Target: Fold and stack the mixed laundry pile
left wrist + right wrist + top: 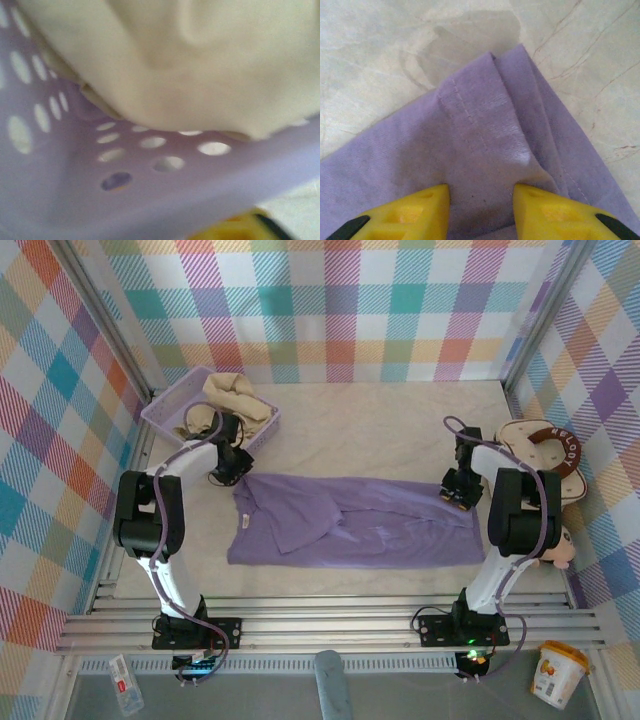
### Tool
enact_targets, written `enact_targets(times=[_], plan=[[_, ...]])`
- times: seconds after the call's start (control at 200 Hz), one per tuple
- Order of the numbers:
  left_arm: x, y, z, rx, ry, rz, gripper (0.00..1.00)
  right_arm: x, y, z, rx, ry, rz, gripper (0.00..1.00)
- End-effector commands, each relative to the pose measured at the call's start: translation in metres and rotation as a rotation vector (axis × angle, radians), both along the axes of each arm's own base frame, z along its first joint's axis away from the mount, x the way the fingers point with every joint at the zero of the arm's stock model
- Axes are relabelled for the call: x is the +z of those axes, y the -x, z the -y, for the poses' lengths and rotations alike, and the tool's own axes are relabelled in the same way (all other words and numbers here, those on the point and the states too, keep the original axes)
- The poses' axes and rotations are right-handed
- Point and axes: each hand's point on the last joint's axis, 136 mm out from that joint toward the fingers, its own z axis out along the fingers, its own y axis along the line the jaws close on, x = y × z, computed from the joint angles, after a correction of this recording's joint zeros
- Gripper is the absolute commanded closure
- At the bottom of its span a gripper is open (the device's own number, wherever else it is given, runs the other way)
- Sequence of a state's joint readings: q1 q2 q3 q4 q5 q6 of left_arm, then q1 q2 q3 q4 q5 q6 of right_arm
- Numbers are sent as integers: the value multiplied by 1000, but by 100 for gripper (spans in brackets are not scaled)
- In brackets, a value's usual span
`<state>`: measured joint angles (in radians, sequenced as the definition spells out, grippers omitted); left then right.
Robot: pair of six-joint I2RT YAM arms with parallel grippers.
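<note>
The lavender-purple T-shirt (350, 520) lies spread flat across the middle of the table, its left part folded over itself. My right gripper (460, 490) sits on the shirt's far right corner. In the right wrist view it (481, 210) is open, its yellow fingers (420, 210) planted on either side of a hemmed fold of purple cloth (485, 130). My left gripper (232, 462) hovers just beyond the shirt's far left corner, beside the basket. The cream-beige shirt (232, 398) (200, 65) lies bunched in that basket. One yellow finger (235, 230) peeks in, blurred.
The lavender mesh basket (165, 412) stands at the back left, and its perforated wall (150, 170) is very close to the left wrist camera. A cream padded bag with a brown handle (545, 450) rests at the right edge. A small tub (558, 672) sits off the table's front right.
</note>
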<state>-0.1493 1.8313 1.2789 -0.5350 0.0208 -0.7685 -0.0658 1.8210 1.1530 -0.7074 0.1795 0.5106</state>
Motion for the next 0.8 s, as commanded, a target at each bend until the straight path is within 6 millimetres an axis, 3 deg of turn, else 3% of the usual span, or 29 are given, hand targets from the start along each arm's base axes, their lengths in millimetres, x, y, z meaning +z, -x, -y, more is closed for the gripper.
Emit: enact_targets(times=[0.0, 0.065, 0.18, 0.355, 0.485, 0.62, 0.7, 0.795], plan=[[14, 0, 10, -108, -6, -4, 45, 8, -5, 5, 21, 22, 8, 59], [15, 5, 14, -142, -19, -13, 40, 16, -8, 1, 34, 4, 33, 59], [12, 17, 23, -175, -31, -16, 40, 29, -5, -5, 56, -11, 66, 57], [-4, 32, 37, -176, -41, -37, 50, 42, 6, -21, 77, -56, 90, 57], [-1, 43, 59, -202, -32, -34, 54, 59, 14, -59, 188, -117, 113, 54], [1, 71, 81, -253, -27, -75, 54, 66, 31, -111, 304, -204, 135, 50], [1, 95, 88, -295, -27, -110, 53, 62, 39, -128, 311, -241, 133, 49], [4, 122, 89, -342, -38, -138, 51, 51, 44, -134, 291, -261, 118, 49]])
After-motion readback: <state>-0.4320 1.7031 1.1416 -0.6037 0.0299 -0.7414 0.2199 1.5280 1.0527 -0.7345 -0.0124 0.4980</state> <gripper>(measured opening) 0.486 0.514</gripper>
